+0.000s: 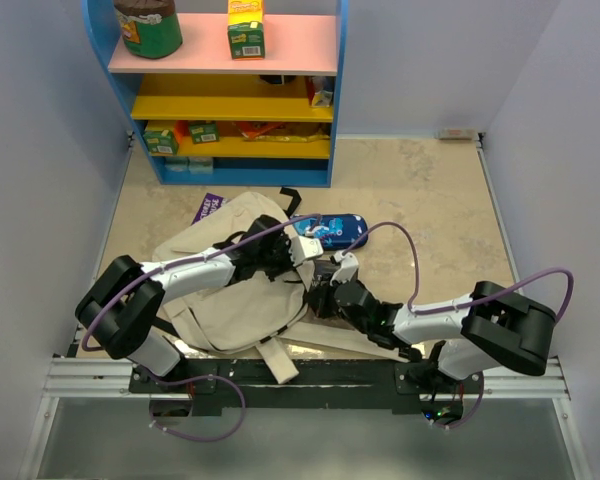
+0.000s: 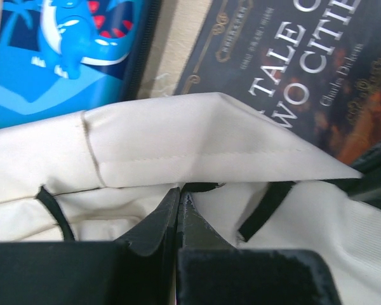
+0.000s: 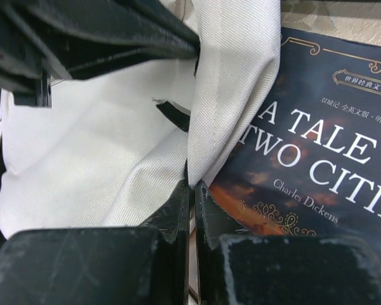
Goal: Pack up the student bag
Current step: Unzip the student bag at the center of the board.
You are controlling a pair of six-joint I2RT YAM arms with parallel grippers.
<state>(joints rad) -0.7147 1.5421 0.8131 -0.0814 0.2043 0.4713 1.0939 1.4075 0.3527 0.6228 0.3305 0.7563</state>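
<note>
student bag (image 1: 235,300): cream | pencil case (image 1: 332,230): blue, dinosaur print | book (image 3: 317,146): dark, gold scrollwork

Pretty sure it's a robot lab test cell: plain grey walls (image 1: 40,150) box in a tabletop (image 1: 420,190), metal mounting rail (image 1: 80,378) up front, toy-bright shelf (image 1: 336,100) stocked with snack boxes (image 1: 246,28).

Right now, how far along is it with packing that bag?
Nothing looks packed yet: the book and the blue pencil case lie outside the student bag. In hand: the left tool and right tool are each shut on the bag's rim, at its mouth. Left: getting both items inside.
</note>
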